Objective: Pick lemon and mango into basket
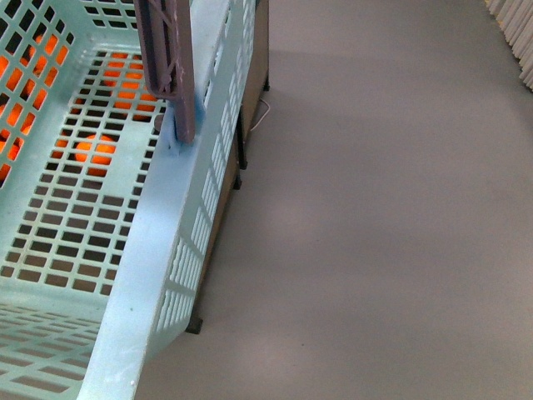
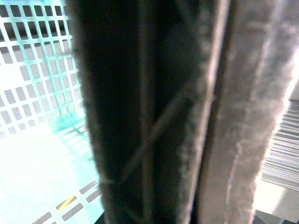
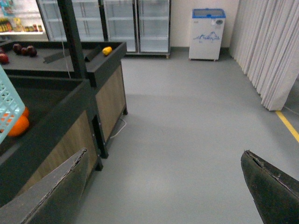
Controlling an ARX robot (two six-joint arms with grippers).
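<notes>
The move turns on the 1 yellow fruit (image 3: 107, 50) lying in the far bin of the counter (image 3: 110, 95). It is ahead and to the left of the right hand (image 3: 164, 153) and well apart from it. It is too small to say whether it is the lemon or the mango. Its long axis seems to run across the bin's slope, though that is uncertain.

The right hand's 2 fingers (image 3: 51, 191) stand wide apart with nothing between them. It looks free to reach, so I judge it the arm for this pick.

The left wrist view is filled by the brown handle (image 2: 154, 116) pressed close to the lens. I cannot separate any finger from it, but the left hand is holding the basket.

The basket (image 1: 158, 242) is held up by the left hand at the robot's front left, with bare floor (image 1: 375, 208) to its right. No yellow fruit shows in the part of it that is visible. The orange patches are tangerines (image 1: 96, 154) seen through the slots from beneath.

A black upright post (image 3: 74, 42) and the near bin's dark edge stand between the right hand and the fruit. Dark red fruits (image 3: 23, 48) lie further along the same far bin. A reach would need to pass the post on the floor side.
</notes>
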